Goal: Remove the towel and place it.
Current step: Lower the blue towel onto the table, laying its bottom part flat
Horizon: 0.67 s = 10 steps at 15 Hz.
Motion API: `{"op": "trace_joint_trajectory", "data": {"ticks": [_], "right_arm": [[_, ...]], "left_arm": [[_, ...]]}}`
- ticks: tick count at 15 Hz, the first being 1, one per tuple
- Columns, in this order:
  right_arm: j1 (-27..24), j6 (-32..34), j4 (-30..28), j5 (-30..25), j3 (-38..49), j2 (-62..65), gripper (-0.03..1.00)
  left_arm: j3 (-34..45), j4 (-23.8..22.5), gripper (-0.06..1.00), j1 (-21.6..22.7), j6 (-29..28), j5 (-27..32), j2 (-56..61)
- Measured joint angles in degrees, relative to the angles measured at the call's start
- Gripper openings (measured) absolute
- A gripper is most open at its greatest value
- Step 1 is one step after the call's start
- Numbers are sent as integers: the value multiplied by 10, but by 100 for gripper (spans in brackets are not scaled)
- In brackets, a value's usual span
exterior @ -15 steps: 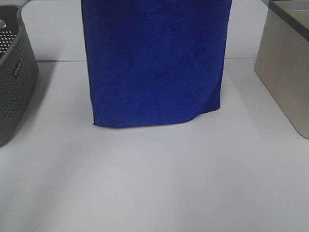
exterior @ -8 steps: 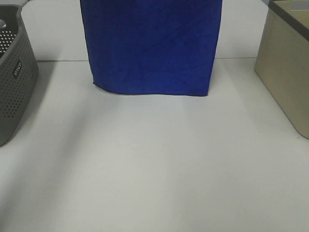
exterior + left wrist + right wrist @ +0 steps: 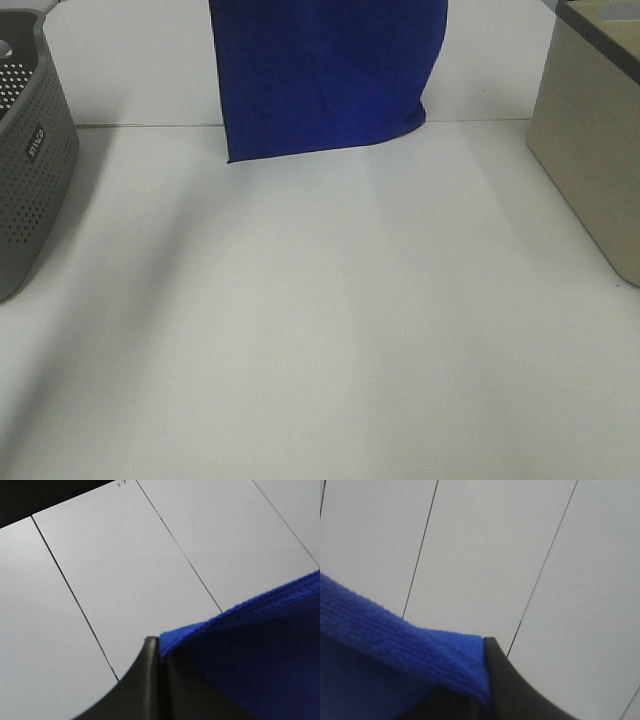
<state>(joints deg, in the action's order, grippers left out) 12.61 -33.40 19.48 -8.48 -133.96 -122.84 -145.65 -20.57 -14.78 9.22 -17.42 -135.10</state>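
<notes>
A basket (image 3: pixel 30 150) stands at the left of the table (image 3: pixel 320 330). The left gripper (image 3: pixel 157 642), raised out of the high view, pinches the top edge of the towel (image 3: pixel 325 75). The towel hangs flat between the arms, its hem near the table's far edge. The right gripper (image 3: pixel 485 642), equally high, pinches the other end. A bin (image 3: pixel 590 150) stands at the right.
</notes>
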Motion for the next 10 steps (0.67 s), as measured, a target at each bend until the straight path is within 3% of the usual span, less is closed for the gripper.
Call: {"op": "trace_joint_trajectory", "data": {"ticks": [7, 9, 10], "right_arm": [[-6, 0, 9, -25, -1, 9, 2], [-6, 0, 9, -66, -1, 19, 2], [-6, 2, 9, -102, -1, 28, 2]], "left_arm": [[-9, -29, 0, 6, -13, 30, 1], [-9, -30, 0, 5, -36, 54, 4], [-9, -30, 0, 1, -48, 96, 11]]}}
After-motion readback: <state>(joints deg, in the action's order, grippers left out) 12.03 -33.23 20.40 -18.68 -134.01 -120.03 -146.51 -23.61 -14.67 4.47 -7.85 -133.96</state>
